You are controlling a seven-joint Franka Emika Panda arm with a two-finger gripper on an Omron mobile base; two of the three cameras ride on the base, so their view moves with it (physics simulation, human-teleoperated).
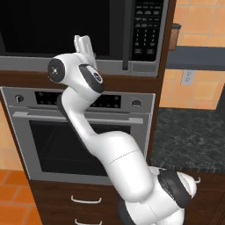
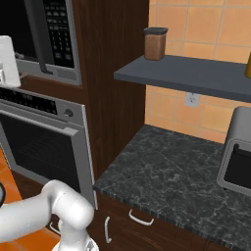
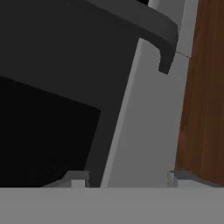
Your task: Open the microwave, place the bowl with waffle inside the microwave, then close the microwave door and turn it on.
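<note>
Two small fingers (image 3: pixel 78 179) stood apart at the bottom of our hand view, with the microwave door's (image 1: pixel 48 26) grey edge and dark handle (image 3: pixel 164 35) ahead, and we pinched nothing. Our hand (image 1: pixel 84 47) was raised before the microwave (image 1: pixel 88 35), above the oven (image 1: pixel 79 132). Its door was shut.

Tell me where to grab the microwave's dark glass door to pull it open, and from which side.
Grip the dark vertical bar handle at the dark glass microwave door's right edge, beside the black keypad. It stands proud of the silver frame, so come straight from the front with one finger on each side. The gripper is likely near its lower end.
</note>
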